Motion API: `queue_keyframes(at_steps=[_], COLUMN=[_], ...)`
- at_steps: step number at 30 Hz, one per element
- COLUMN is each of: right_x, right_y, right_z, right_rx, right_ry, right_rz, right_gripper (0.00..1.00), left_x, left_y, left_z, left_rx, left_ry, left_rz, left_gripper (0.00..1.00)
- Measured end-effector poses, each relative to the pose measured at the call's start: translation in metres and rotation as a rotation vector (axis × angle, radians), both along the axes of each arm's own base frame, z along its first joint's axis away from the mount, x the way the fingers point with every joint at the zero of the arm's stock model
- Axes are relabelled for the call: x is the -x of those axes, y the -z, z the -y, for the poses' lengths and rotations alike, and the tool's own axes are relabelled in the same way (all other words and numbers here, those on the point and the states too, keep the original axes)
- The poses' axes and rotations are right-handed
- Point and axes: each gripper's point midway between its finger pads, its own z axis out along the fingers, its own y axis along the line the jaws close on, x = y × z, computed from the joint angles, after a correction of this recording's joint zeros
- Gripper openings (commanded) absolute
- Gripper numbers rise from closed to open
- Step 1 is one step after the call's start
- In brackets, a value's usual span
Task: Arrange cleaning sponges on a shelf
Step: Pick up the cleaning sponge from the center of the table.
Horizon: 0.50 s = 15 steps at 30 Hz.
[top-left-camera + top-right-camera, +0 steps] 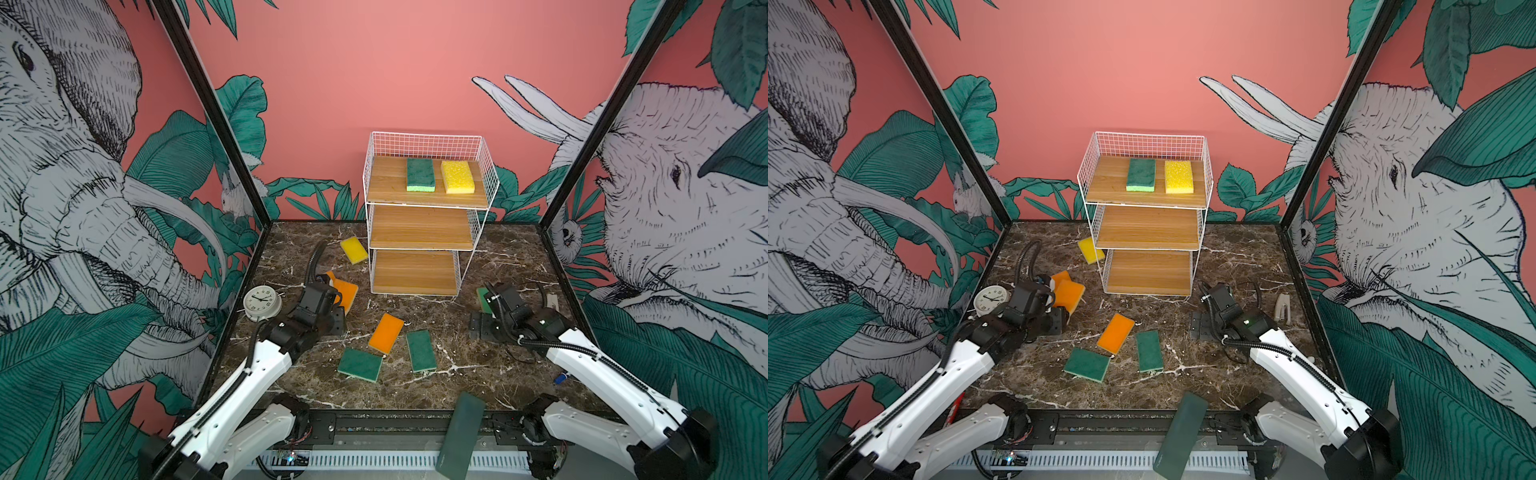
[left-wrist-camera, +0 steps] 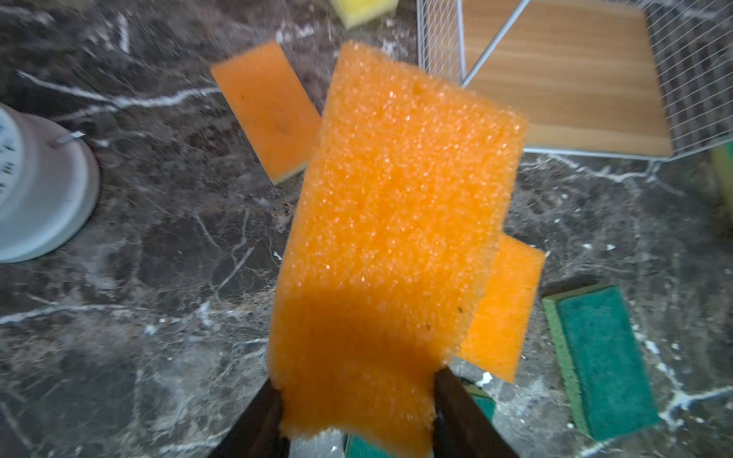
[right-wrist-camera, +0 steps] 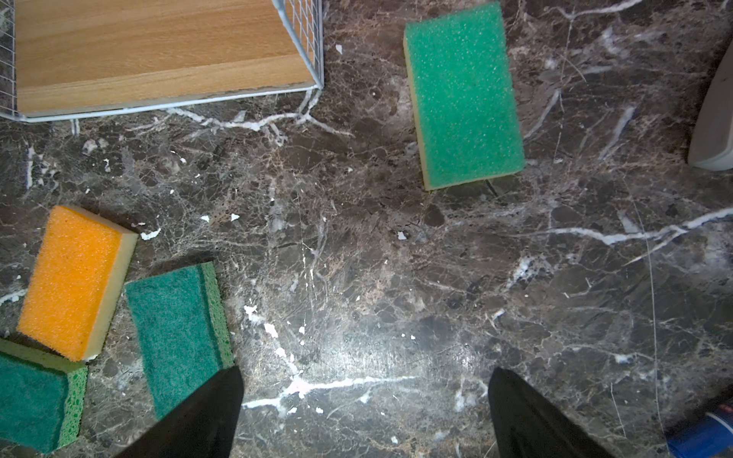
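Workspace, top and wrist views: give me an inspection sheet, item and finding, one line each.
Surface: dark marble tabletop, white flecks.
Job's things: shelf holds green sponge and yellow sponge on top board; lower boards bare; six loose sponges on tabletop.
Clutter: clock, stapler, dark slab at front edge.
Grippers: left gripper shut on orange sponge; right gripper open, empty.
Cables: black hose loops behind left gripper.
Surroundings: elephant-and-leaf mural walls.

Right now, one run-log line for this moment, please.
left gripper: shut on orange sponge | right gripper: open, empty | shelf: green sponge, yellow sponge on top tier
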Motion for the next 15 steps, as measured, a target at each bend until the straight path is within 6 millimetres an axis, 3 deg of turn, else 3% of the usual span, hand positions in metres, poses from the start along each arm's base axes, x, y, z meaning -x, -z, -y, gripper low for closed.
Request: queue_keyframes(at_steps=[4,10,15], right_x=[-0.001,-0.007,-0.014], right_y=[0.0,-0.01,-0.022], right_z=[-0.003,-0.009,-0.013], right_rx=[-0.008,-0.025,-0.041], right_ry=[-0.013,-0.03,-0.038], right_rz=[-0.002,0.025,0.059], right_gripper=[0.99,0.99,0.99], left_x=[0.009,0.018,0.01], left_y=[-0.058,-0.123,-0.187], left_z=[-0.006,-0.003,0.025], left_rx=[0.025,0.018,-0.004], left_ry=[-0.01,0.012,0.082], left_rz=[0.075,0.149,0.242], left_gripper=[0.52,0.51,0.52])
